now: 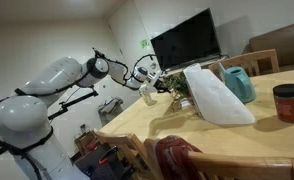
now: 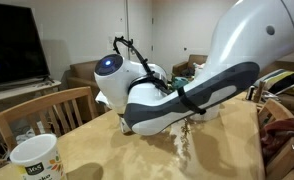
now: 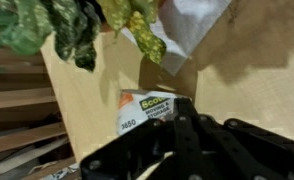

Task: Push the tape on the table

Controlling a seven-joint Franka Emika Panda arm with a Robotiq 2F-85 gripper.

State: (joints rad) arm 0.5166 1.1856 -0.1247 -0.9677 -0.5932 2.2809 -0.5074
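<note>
The tape (image 3: 145, 108) is a packaged roll with a white, orange and green label, lying on the light yellowish wooden table (image 3: 87, 95) in the wrist view. My black gripper (image 3: 182, 105) looks shut, with its fingertips at the package's right edge, touching or nearly touching it. In an exterior view my gripper (image 1: 147, 88) hangs low over the far corner of the table (image 1: 187, 130), next to a plant. I cannot make out the tape in either exterior view. My arm (image 2: 177, 95) hides that spot in the second.
A leafy plant (image 3: 77, 25) stands just beyond the tape. A white plastic bag (image 1: 217, 95), a teal pitcher (image 1: 239, 82) and a red jar (image 1: 287, 102) stand on the table. A white tub (image 2: 35, 158) sits near a corner, chairs (image 2: 47, 110) ring the table, and a TV (image 1: 185, 42) stands behind.
</note>
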